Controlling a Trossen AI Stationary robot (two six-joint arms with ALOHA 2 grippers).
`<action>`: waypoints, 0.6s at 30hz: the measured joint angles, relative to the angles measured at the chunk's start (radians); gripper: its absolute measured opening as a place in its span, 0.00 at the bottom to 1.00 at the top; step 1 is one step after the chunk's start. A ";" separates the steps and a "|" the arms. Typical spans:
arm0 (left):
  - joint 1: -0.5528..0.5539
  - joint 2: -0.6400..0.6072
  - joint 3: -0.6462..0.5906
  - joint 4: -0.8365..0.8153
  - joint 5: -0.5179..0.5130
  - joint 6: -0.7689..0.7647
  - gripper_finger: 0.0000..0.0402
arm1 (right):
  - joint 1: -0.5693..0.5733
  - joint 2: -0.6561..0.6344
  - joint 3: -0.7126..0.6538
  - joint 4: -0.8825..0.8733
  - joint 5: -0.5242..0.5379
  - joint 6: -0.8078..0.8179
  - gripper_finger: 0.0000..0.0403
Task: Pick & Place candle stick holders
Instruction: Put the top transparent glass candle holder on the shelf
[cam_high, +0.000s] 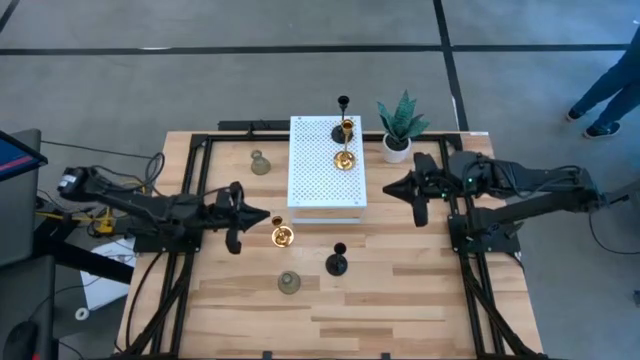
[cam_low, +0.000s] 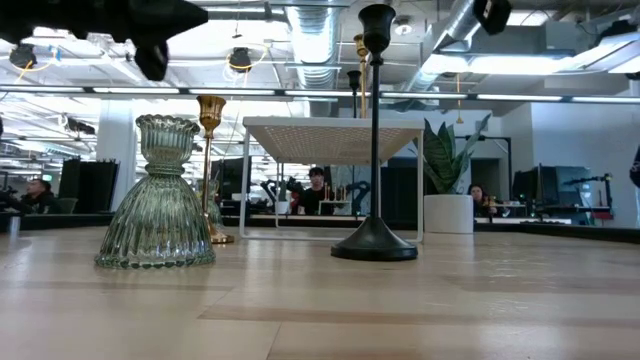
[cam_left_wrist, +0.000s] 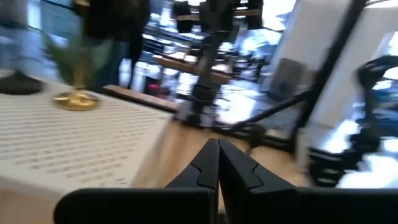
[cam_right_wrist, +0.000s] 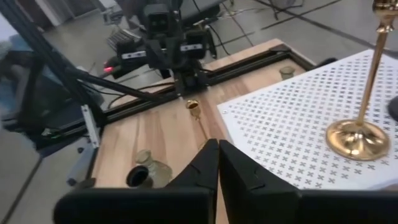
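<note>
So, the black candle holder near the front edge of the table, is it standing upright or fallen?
Upright. In the low view the black candle holder stands on its round base with its slim stem vertical; the high view shows it from above, base flat on the wooden table.

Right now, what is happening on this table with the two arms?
Neither arm holds anything. The left tool is shut beside a gold holder on the wood; the right tool is shut next to the white perforated stand. That stand carries one gold holder and one black holder. Four holders wait on the table.
</note>
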 joint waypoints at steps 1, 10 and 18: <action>-0.029 -0.002 0.000 -0.007 -0.078 0.022 0.01 | 0.015 0.000 0.000 -0.001 0.022 0.000 0.01; -0.278 -0.006 0.000 -0.022 -0.797 0.201 0.01 | 0.146 -0.005 0.000 -0.001 0.178 0.019 0.00; -0.338 0.001 -0.082 -0.023 -0.952 0.194 0.01 | 0.179 -0.005 0.000 -0.012 0.257 0.011 0.00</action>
